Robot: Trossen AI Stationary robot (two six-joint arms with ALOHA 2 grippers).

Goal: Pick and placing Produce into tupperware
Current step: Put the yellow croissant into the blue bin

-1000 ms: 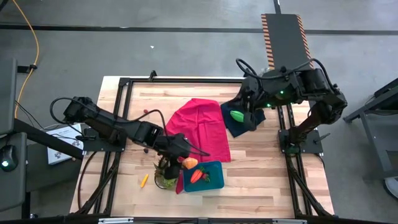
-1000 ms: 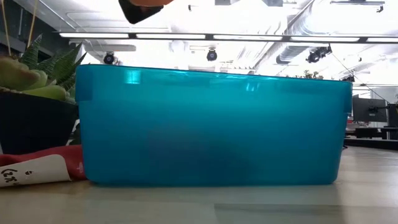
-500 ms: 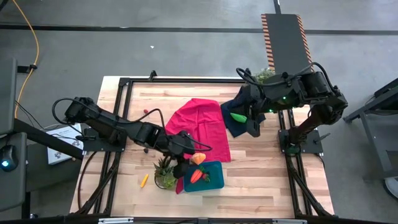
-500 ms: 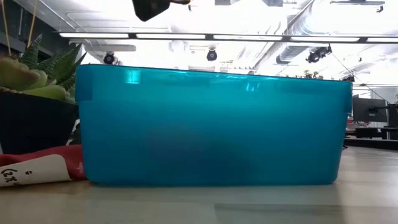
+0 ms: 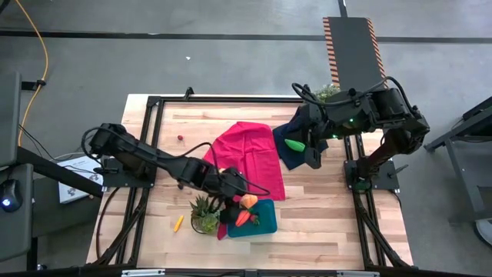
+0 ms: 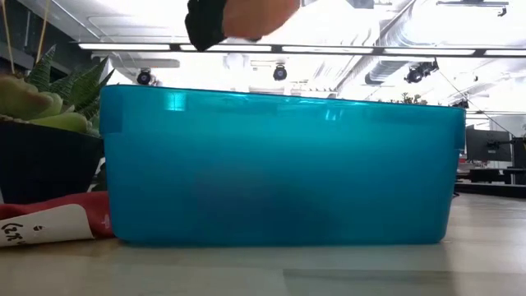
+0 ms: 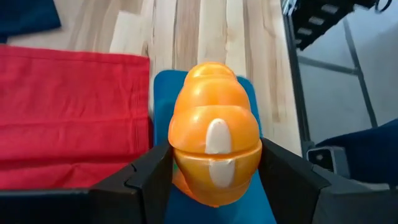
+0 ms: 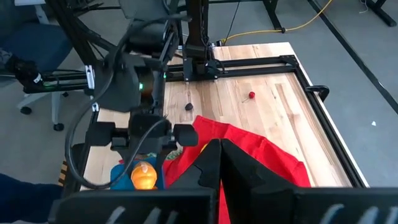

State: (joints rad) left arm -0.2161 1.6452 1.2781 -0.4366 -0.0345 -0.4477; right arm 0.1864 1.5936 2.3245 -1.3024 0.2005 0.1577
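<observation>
On the wooden bench [image 5: 323,231], the teal tupperware [image 5: 261,223] sits beside a red cloth [image 5: 254,158], a carrot [image 5: 243,218] already inside. The left gripper [image 7: 214,168] hovers over it, fingers clamped on an orange piece [image 7: 214,134], apparently positioned for dropping in. The right gripper [image 8: 217,163] waits with fingers closed above the navy cloth [image 5: 288,154] and the green oval [image 5: 293,143].

tupperware [image 6: 279,164] contents hidden behind wall in low view, left tool [image 6: 238,16] cut off
</observation>
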